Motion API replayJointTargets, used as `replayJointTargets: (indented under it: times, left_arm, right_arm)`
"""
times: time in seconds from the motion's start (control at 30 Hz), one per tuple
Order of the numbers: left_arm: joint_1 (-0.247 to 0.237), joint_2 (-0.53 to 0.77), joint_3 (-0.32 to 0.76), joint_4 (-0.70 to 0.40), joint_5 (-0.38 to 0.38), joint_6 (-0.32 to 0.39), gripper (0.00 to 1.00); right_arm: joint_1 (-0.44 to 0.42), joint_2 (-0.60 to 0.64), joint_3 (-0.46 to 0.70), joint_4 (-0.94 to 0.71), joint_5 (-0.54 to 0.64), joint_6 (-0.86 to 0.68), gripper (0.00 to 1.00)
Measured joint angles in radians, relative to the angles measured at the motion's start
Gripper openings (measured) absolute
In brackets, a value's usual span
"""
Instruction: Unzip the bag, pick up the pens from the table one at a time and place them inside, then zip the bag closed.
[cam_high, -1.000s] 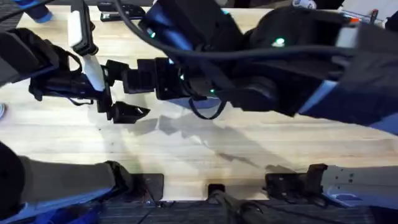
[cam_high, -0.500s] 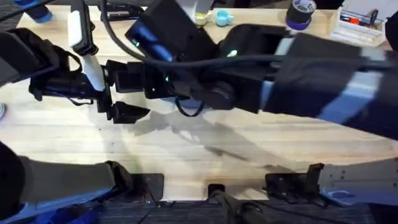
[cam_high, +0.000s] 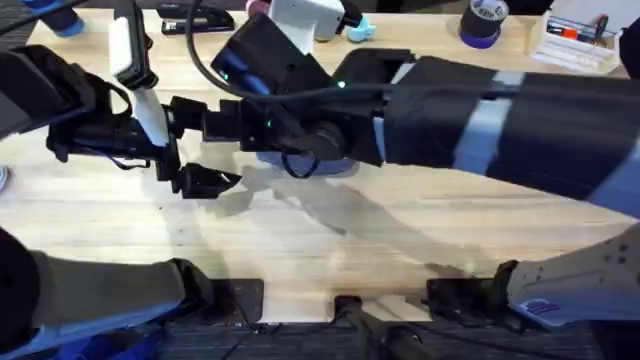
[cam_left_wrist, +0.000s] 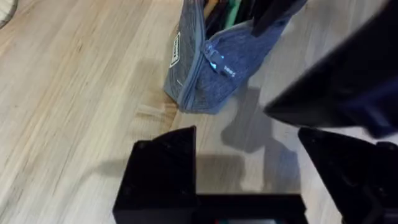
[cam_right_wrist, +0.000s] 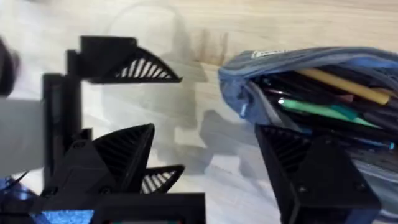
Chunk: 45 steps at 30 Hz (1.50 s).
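Note:
The grey-blue bag (cam_right_wrist: 292, 62) lies on the table (cam_high: 330, 250) with its zipper open. Pens sit inside it, among them a yellow one (cam_right_wrist: 339, 85) and a green one (cam_right_wrist: 314, 107). In the left wrist view the bag (cam_left_wrist: 211, 68) stands a short way beyond my open left gripper (cam_left_wrist: 255, 180), with pen ends (cam_left_wrist: 227, 9) showing in its mouth. My right gripper (cam_right_wrist: 211, 168) is open and holds nothing, with one finger over the bag's open end. Overhead, the right gripper (cam_high: 225, 120) reaches across to just beside the left gripper (cam_high: 200, 145). The right arm covers most of the bag (cam_high: 340, 168).
Along the table's far edge stand a black stapler (cam_high: 195, 18), a white object (cam_high: 305, 15), a purple tape roll (cam_high: 485, 20) and a white organiser (cam_high: 575, 40) holding red markers. Bare wood lies in front of the arms.
The right arm has swung lower in the overhead view, uncovering the things at the far edge, and its gripper has shifted slightly left. The left arm has stayed still.

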Motion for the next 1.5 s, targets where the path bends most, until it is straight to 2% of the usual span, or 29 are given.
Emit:
replayJointTargets:
  times: [0.57,0.7,0.8,1.07,1.5]
  left_arm:
    - [0.0,0.0,0.0,0.0,0.0,0.0,0.993]
    - [0.0,0.0,0.0,0.0,0.0,0.0,0.994]
    - [0.0,0.0,0.0,0.0,0.0,0.0,0.994]
    - [0.0,0.0,0.0,0.0,0.0,0.0,0.994]
    - [0.0,0.0,0.0,0.0,0.0,0.0,0.993]
  right_arm:
    - [-0.036,0.085,0.0,0.056,0.005,0.019,0.995]
    - [-0.041,0.11,0.0,0.072,0.028,0.019,0.951]
    - [-0.047,0.122,0.0,0.076,0.039,0.019,0.867]
    - [-0.06,0.128,0.0,0.074,0.05,0.022,0.522]
    - [-0.066,0.141,0.0,0.074,0.057,0.022,0.115]
